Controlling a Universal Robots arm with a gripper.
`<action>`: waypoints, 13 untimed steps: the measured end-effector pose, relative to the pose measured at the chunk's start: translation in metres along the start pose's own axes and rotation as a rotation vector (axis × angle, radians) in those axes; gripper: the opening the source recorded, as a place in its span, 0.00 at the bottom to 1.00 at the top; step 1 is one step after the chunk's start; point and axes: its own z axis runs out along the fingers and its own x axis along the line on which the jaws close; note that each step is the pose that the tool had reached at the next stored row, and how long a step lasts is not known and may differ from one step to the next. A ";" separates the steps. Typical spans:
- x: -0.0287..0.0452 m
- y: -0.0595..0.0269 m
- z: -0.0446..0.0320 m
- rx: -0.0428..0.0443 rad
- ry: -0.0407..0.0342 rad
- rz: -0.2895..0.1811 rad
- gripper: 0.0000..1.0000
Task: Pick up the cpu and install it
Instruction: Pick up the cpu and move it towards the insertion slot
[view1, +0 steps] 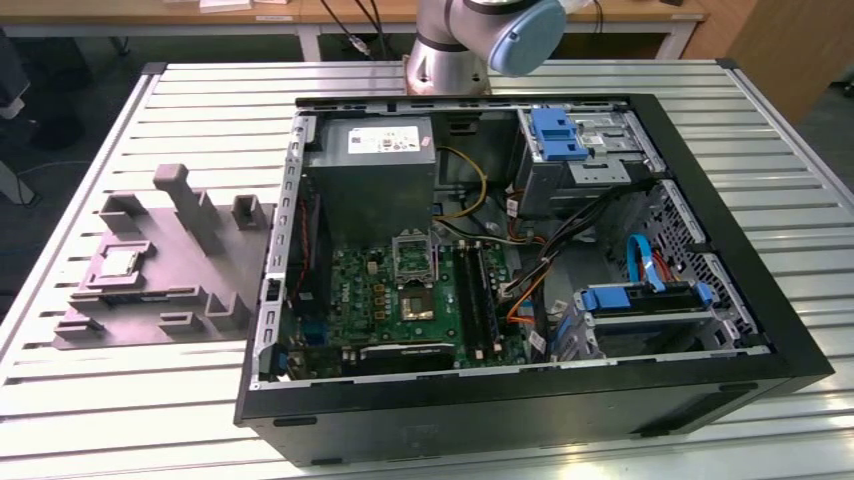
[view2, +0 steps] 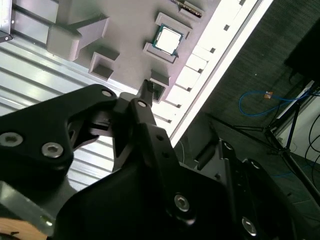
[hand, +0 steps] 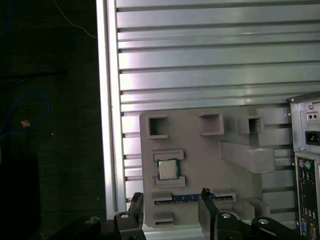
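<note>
1. We note the small, flat, silvery-grey square cpu (hand: 167, 169) seated in a pocket of the grey moulded plastic fixture (hand: 200, 150). The fixture lies on the slatted metal table (hand: 200, 75), at the exterior view's left of the open black computer case (view1: 534, 400).
2. The black two-finger gripper (hand: 171, 197) hangs above the fixture, spread and empty, apart from the cpu.
3. Risk, we judge: raised pocket walls flank the chip, so an off-centre descent strikes one or tilts it.
4. Risk: a thin part offers little edge, and a shallow pinch slips.
5. Risk: loose cables (view1: 583, 228) crowd the green circuit board (view1: 387, 300), and a snag spoils alignment.
</note>
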 end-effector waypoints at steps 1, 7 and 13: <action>0.0000 0.0000 0.0000 0.0000 0.0000 0.000 0.53; 0.0001 0.0000 0.0001 -0.0002 0.0005 -0.009 0.59; 0.0002 -0.0001 0.0025 -0.0009 0.0015 -0.035 0.59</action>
